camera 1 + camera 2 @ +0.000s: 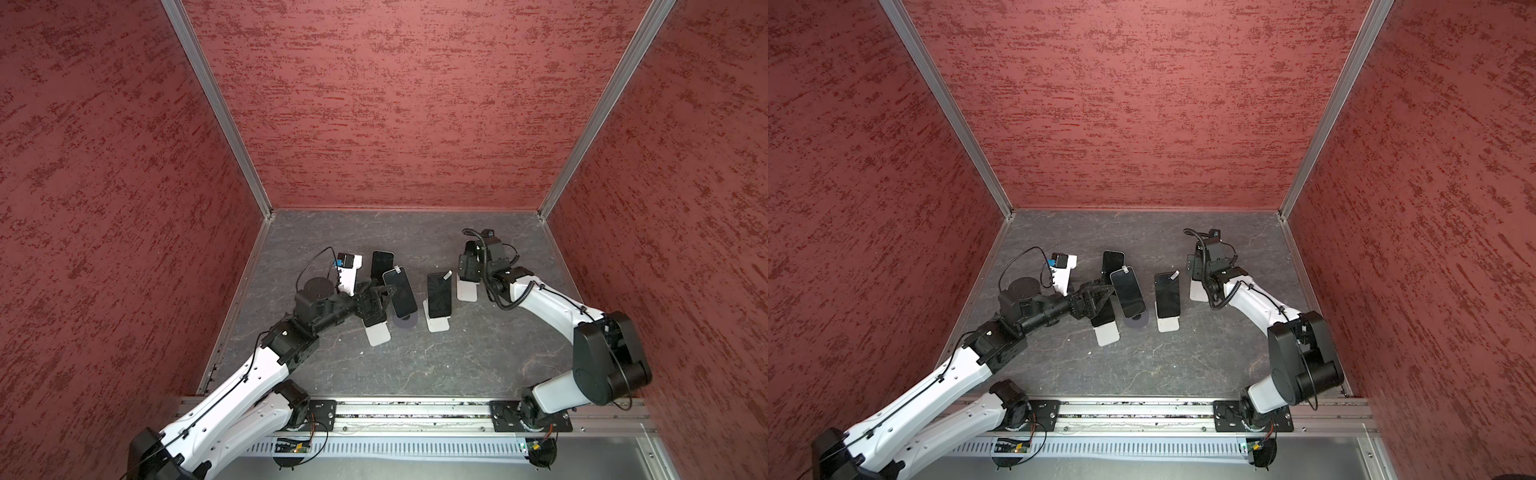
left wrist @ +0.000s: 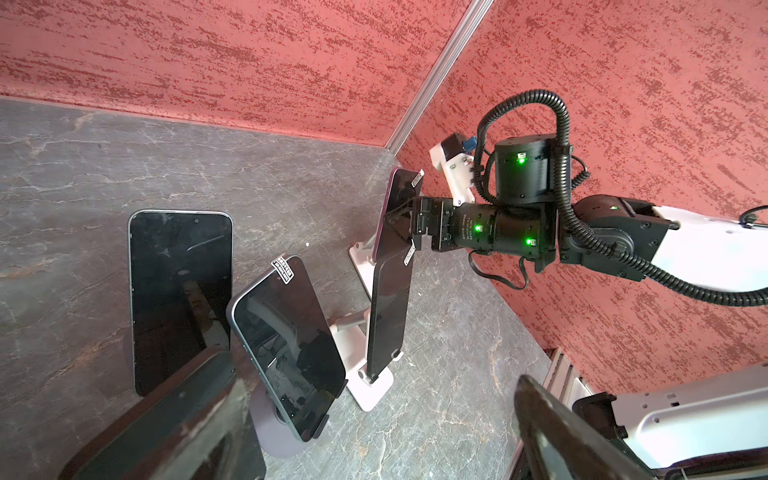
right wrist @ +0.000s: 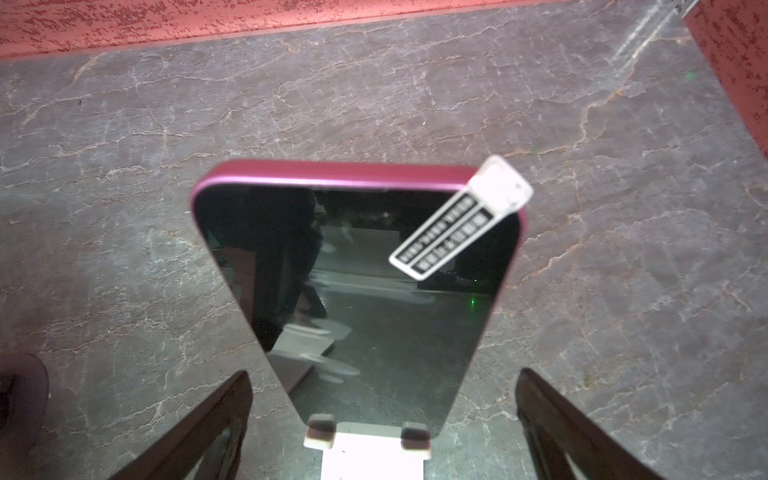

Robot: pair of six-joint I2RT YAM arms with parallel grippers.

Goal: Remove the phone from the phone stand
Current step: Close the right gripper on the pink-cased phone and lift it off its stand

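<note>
Straddling the phone, not yet gripping
Your right gripper [image 3: 382, 384] has its jaws spread either side of the pink-edged phone [image 3: 361, 291], which leans on its white phone stand [image 3: 374, 459], between two and three o'clock from the middle of the table [image 1: 415, 365]; your left gripper [image 2: 374, 374] is spread too, empty.

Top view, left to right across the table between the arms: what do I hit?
Leftmost white stand foot → phone on the round purple base → phone on the middle white stand → rightmost white stand foot. The phone behind overlaps the first, so it is left out.
</note>
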